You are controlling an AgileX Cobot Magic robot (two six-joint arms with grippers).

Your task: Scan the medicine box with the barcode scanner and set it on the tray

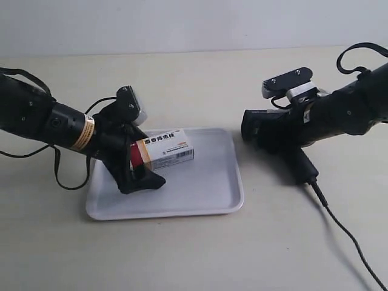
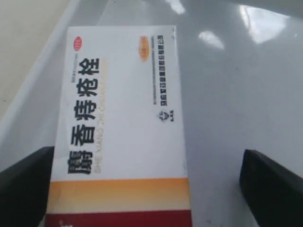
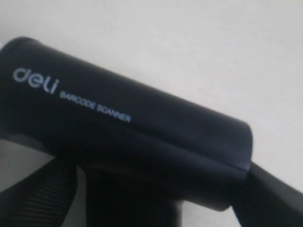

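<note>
The medicine box (image 1: 165,150) is a white carton with a red and orange band at one end, over the left part of the white tray (image 1: 206,182). My left gripper (image 1: 140,163) straddles its banded end. In the left wrist view the box (image 2: 123,118) lies on the tray (image 2: 227,94) close to one finger (image 2: 23,184), with a wide gap to the other finger (image 2: 272,189); this gripper (image 2: 147,161) is open. My right gripper (image 1: 285,142) is opening around the black barcode scanner (image 1: 301,167), right of the tray. The scanner's head (image 3: 132,123) fills the right wrist view.
The scanner's black cable (image 1: 345,233) trails across the table toward the front right corner. A loose black cable (image 1: 70,179) hangs from the left arm beside the tray's left edge. A pale wall (image 1: 182,24) bounds the table at the back.
</note>
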